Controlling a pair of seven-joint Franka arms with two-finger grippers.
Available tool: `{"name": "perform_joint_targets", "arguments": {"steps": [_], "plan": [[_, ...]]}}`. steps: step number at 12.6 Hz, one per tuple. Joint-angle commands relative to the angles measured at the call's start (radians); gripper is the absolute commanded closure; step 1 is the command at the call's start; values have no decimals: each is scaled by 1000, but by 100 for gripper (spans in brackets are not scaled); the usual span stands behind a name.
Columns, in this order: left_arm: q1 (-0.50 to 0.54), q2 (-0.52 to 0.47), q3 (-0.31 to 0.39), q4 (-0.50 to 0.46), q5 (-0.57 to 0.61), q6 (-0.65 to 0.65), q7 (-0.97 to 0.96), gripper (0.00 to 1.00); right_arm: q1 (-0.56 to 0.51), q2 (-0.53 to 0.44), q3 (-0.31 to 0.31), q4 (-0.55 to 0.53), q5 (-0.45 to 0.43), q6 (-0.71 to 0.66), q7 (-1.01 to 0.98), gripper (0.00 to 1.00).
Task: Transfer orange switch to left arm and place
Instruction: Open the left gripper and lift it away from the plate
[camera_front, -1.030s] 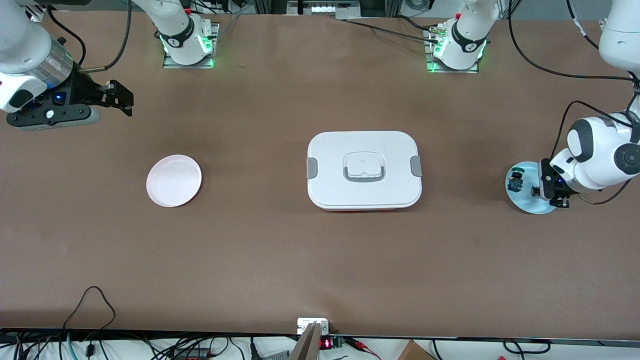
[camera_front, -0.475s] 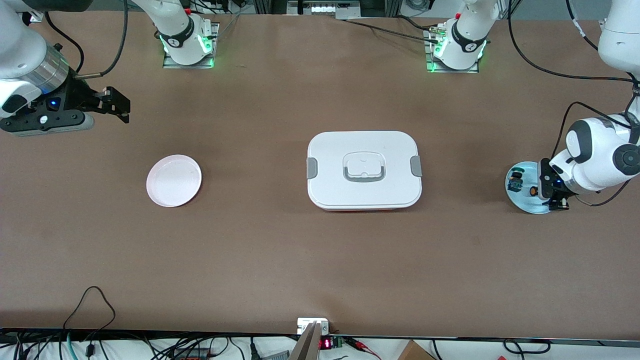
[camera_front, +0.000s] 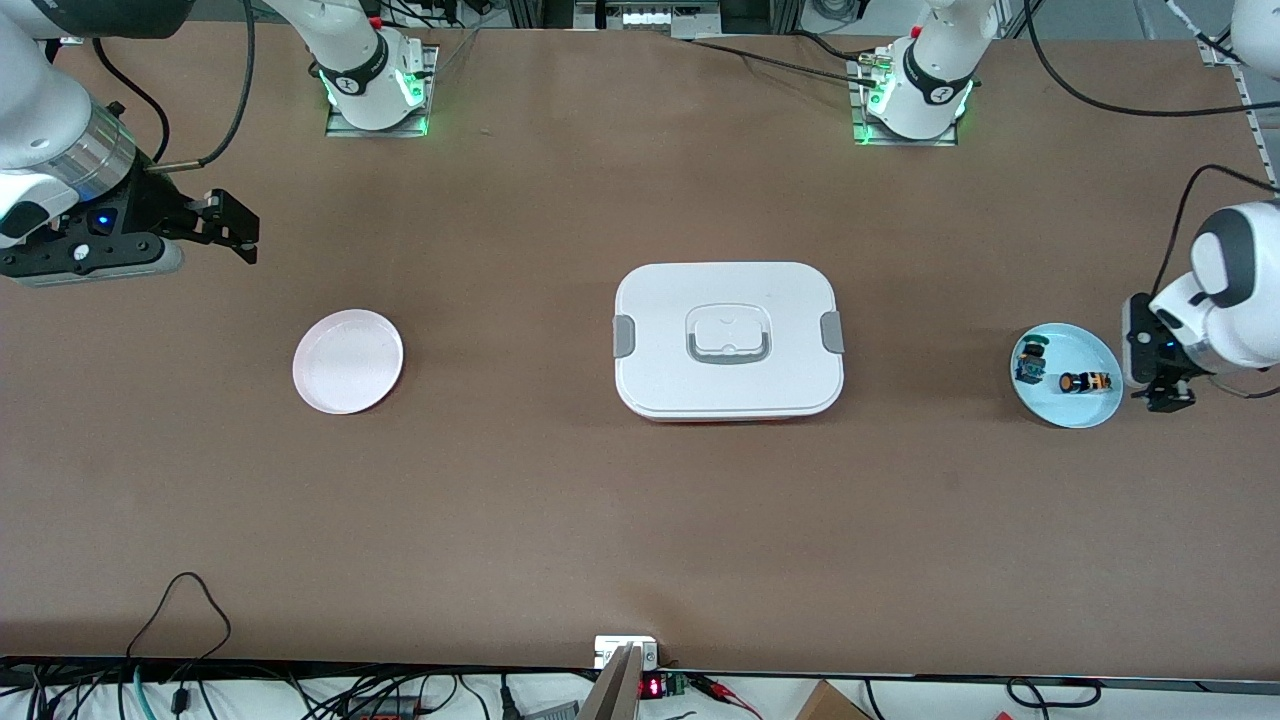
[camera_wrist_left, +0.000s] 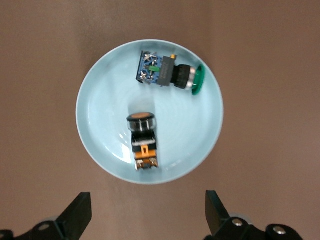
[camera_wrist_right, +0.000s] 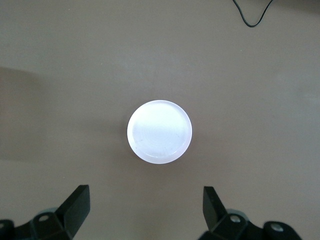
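The orange switch (camera_front: 1085, 381), a small black-and-orange cylinder, is lying on its side in the glossy pale blue plate (camera_front: 1094, 352) near the table's left-arm end, beside a blue-and-green switch (camera_front: 1029, 364). The left gripper (camera_front: 1165, 383) is hovering just off the plate's rim, fingers spread and holding nothing. A round body could roll from a pinch, and a low carry risks clipping the smooth white lidded box (camera_front: 728, 340) at mid-table. The right gripper (camera_front: 228, 221) is waiting spread near the matte white plate (camera_front: 348, 361).

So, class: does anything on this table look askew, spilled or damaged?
Nothing stands out. The orange switch lies on its side in the blue plate beside a green switch; box closed, pink plate bare.
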Motion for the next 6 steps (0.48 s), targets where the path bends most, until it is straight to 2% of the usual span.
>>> {"name": "perform_joint_targets", "arguments": {"steps": [1, 3, 6], "plan": [[8, 0, -57, 119, -13, -171, -44, 0, -7, 3, 5, 12, 7, 1, -5, 0], [6, 0, -117, 209, -13, -338, -200, 0, -4, 1, 6, 12, 5, -7, -5, 0], [5, 0, -221, 311, -7, -522, -431, 0, -5, 3, 6, 12, 5, -2, -6, 0]]}}
